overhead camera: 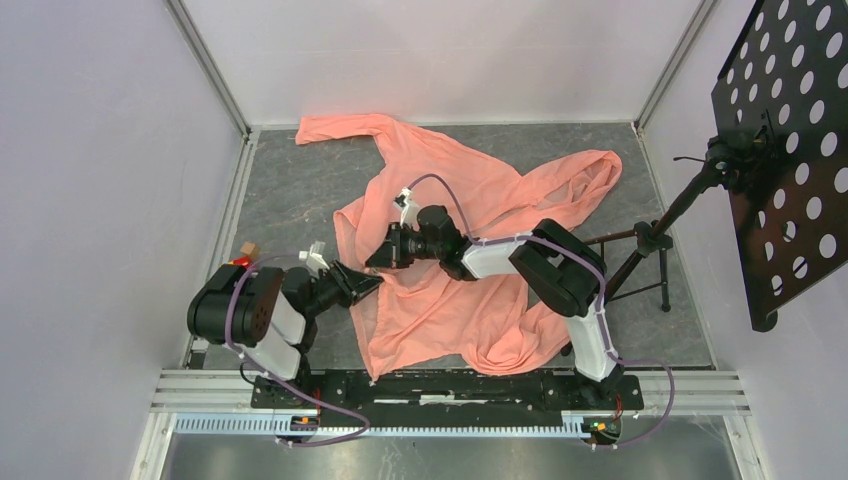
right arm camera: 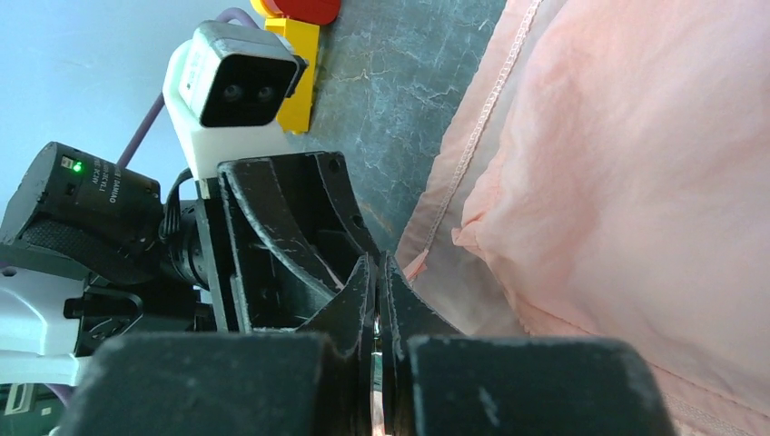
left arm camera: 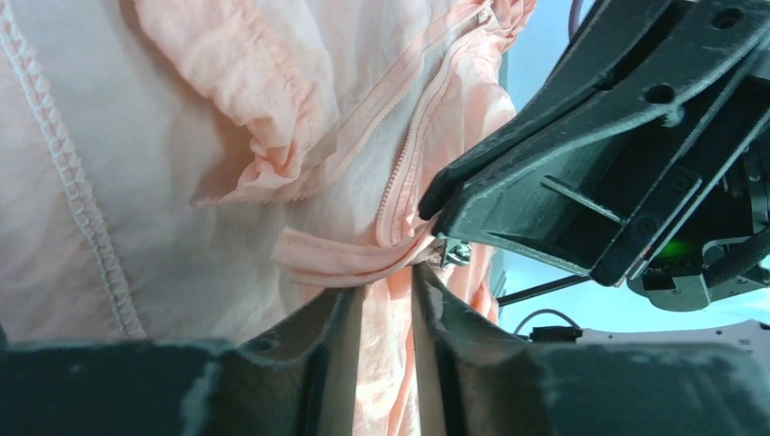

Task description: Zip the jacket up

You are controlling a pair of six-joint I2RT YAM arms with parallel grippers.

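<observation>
The jacket [overhead camera: 470, 200] lies spread across the middle of the surface [overhead camera: 290, 190], with one sleeve reaching far left. The left fingers [overhead camera: 362, 281] and right fingers [overhead camera: 381, 258] meet at its near-left edge. A stand [overhead camera: 640, 240] is to its right.

Perforated black music stand [overhead camera: 775, 160] at right, coloured blocks [overhead camera: 243, 256] at left.

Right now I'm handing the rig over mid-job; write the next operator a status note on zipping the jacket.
Left gripper: open, hem fabric between its fingers, unclamped.
Right gripper: shut, tips at the metal zipper slider; hold on it unconfirmed.
Jacket: rumpled on the table, both grippers at its front edge.
Done: slider reached at the zipper's bottom end.
To do: zipper tracks above look apart; hold the hem, pull the slider up.
</observation>
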